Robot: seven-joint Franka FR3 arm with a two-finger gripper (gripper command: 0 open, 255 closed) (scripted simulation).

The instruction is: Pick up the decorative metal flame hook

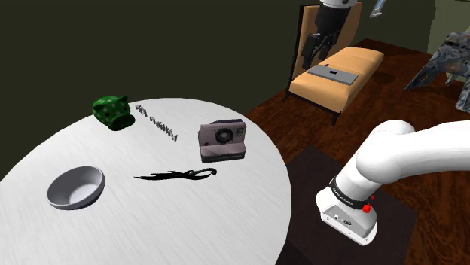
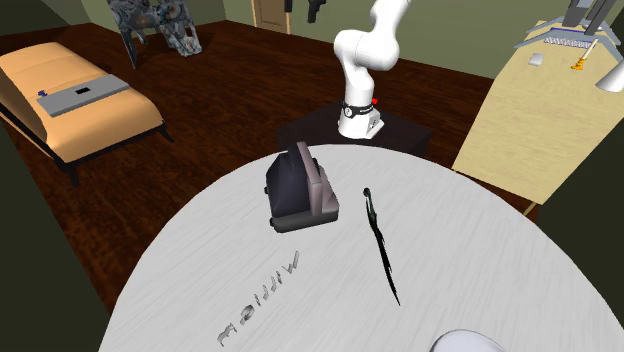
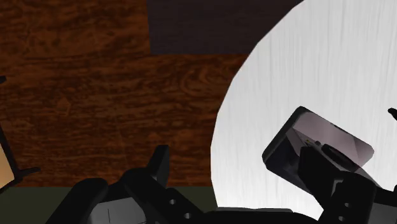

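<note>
The black flame hook (image 1: 177, 175) is lying flat mid-frame in the shoulder view, just below the camera (image 1: 222, 141). The gripper (image 3: 236, 156) is hanging high, fingers apart, probably lining up a descent.

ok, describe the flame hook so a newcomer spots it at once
Find the round white table. Near its middle, between the pale bowl and the boxy instant camera, lies the hook. It is the only flat, thin, black wavy strip, curled at the end nearer the camera.
</note>
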